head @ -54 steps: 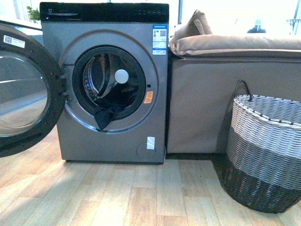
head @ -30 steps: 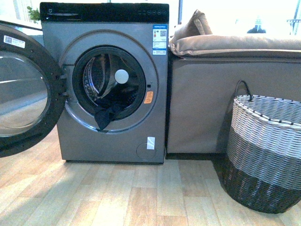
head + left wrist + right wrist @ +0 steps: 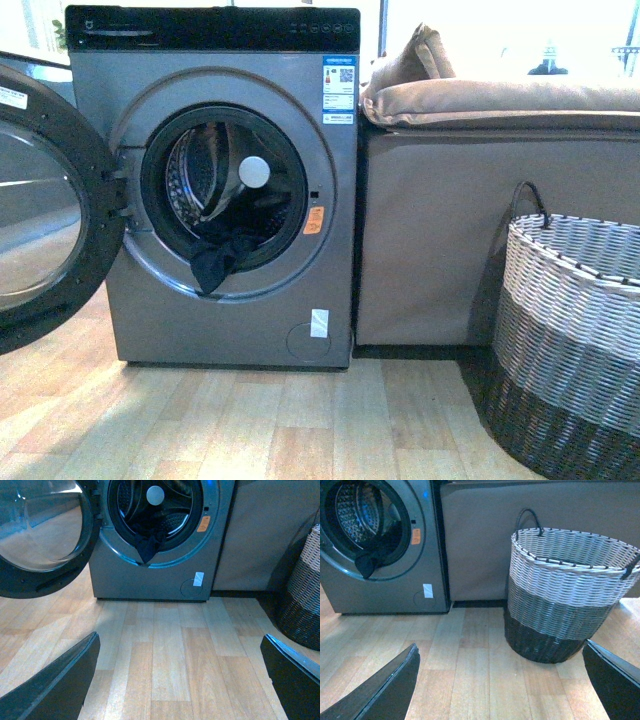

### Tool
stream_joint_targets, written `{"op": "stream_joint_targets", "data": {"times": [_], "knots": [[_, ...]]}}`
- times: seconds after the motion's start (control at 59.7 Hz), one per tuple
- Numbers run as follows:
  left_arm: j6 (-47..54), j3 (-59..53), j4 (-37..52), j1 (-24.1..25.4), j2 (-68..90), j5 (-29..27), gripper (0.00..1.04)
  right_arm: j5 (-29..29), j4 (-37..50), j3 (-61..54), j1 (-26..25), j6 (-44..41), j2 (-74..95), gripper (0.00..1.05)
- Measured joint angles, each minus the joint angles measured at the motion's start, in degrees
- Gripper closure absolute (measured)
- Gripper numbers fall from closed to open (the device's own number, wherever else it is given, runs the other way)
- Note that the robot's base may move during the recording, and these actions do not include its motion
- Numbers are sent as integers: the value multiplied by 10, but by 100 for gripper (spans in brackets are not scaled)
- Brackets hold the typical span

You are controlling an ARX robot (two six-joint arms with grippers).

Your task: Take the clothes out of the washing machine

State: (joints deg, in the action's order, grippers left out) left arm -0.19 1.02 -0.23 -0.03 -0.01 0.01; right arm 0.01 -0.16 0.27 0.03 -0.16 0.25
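The left gripper (image 3: 180,636) stands wide open, its two dark fingers (image 3: 60,680) spread to either edge of the left wrist view with only floor (image 3: 165,655) between them; it holds nothing. The right gripper (image 3: 500,645) is likewise spread wide and empty, with the basket (image 3: 565,595) ahead of it. Neither arm appears in the front view. Both grippers are well apart from the washer (image 3: 230,95), whose door (image 3: 45,200) is swung fully open to the left. The clothes (image 3: 213,262) lie at the lower front of the drum (image 3: 195,170), with one dark fold draped over the bottom lip of the porthole (image 3: 292,160) and hanging slightly outside it. Handling, as a judgement: the garment is soft, light and limp; it offers no rigid edge, will sag when lifted, and may drag or snag on the porthole rim. Recommended hold: the bunched fold at the lip, the nearest and thickest part, where closing fingers can gather several layers. The left gripper faces the porthole more squarely and appears better placed for the pick. Risk: a shallow pinch on a single layer may slip. The basket stands upright on the floor to the right of the washer, in front of the sofa (image 3: 480,200), open at the top.
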Motion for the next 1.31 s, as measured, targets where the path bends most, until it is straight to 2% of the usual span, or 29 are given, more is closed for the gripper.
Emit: {"op": "stream_joint_targets", "data": {"times": [1.306], "knots": [[0,0,0,0,0,0,7,0,1,0,0,0,0,7]]}}
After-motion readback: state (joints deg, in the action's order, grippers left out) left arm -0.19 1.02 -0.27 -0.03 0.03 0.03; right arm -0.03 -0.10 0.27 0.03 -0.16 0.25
